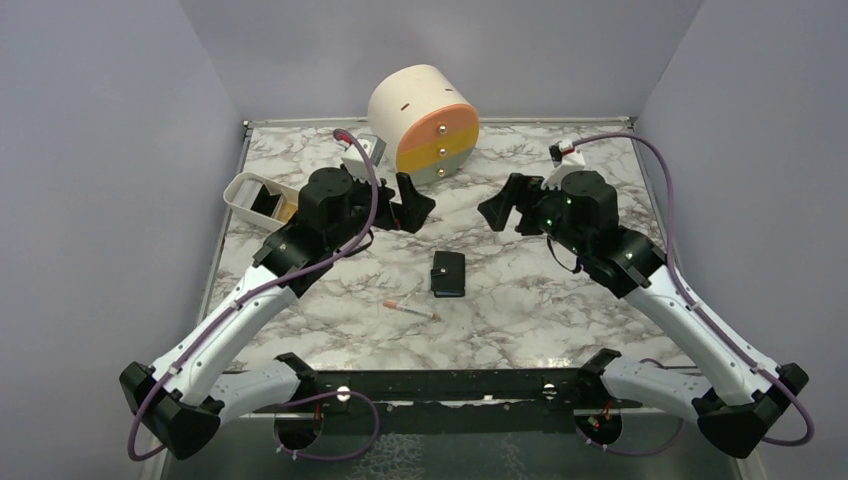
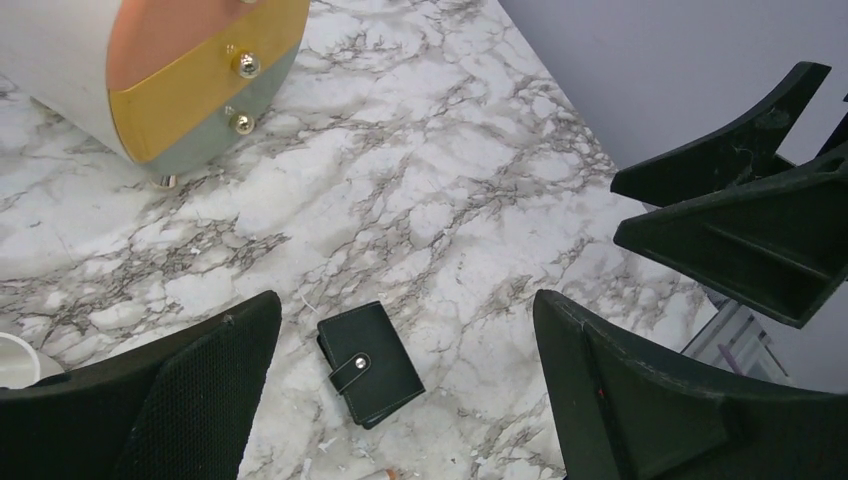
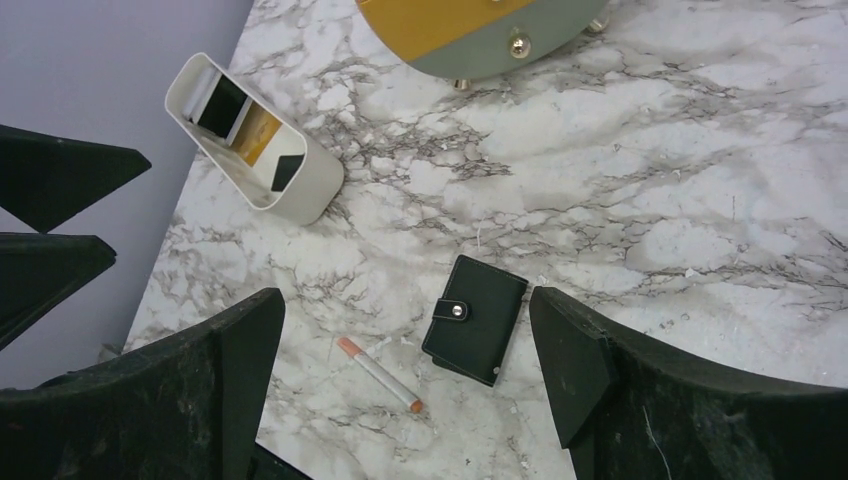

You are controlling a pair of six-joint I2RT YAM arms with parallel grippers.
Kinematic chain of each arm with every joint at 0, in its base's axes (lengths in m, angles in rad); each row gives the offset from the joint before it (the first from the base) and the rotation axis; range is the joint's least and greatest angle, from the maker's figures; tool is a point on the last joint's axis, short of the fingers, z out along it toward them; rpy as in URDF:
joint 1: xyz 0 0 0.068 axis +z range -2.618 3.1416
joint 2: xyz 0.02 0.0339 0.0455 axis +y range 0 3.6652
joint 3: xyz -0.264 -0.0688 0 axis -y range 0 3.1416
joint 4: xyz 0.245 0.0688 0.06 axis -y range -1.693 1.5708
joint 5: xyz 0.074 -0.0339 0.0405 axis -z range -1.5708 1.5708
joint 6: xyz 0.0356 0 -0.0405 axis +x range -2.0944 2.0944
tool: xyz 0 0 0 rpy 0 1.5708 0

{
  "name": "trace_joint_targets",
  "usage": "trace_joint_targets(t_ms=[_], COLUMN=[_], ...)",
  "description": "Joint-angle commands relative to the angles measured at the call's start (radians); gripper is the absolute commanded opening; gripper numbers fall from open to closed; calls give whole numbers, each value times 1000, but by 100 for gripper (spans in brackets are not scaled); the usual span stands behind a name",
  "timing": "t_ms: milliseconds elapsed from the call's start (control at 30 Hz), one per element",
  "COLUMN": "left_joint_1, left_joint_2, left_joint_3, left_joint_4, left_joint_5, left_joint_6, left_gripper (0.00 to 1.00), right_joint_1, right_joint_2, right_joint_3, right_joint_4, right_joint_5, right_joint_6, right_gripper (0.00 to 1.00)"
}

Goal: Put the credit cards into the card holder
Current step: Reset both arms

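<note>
- White-shelled left arm (image 1: 235,325) and right arm (image 1: 700,320), each with chunky black joint housings.
- A thin purple cable (image 1: 376,185) runs along each arm.
- Matte black, wedge-shaped fingers (image 2: 170,400) on the left gripper (image 1: 418,205) and right gripper (image 1: 497,210).
- Small green lights (image 1: 567,200) glow on the right wrist housing.

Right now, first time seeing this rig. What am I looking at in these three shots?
Two robot arms are bolted at the near edge of a white marble-pattern table. The wide shot comes from a fixed camera above and behind them. The other two come from a camera on each wrist, so the black wedges along the bottom belong to that arm. The left tool and right tool are both open and hold nothing. On the table lies a small black snap-closed card holder, with a thin white-and-pink stick beside it. An oblong white tray holds an orange-yellow card. A round cream drawer unit stands behind.
</note>
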Motion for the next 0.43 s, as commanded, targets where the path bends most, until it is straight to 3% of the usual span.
trace_joint_targets(t_ms=[0, 200, 400], left_joint_1=[1, 1, 0], left_joint_2=[-52, -89, -79], left_joint_3=[-44, -161, -172], left_joint_4=[-3, 86, 95], left_joint_5=[-12, 10, 16], left_joint_6=[-10, -85, -86], left_gripper=[99, 99, 99], right_joint_1=[0, 1, 0], right_joint_2=[-40, -70, -73], right_joint_3=[-10, -69, -79], right_joint_4=[-30, -5, -4], right_joint_5=[46, 26, 34], right_joint_6=[14, 60, 61], right_gripper=[94, 94, 94])
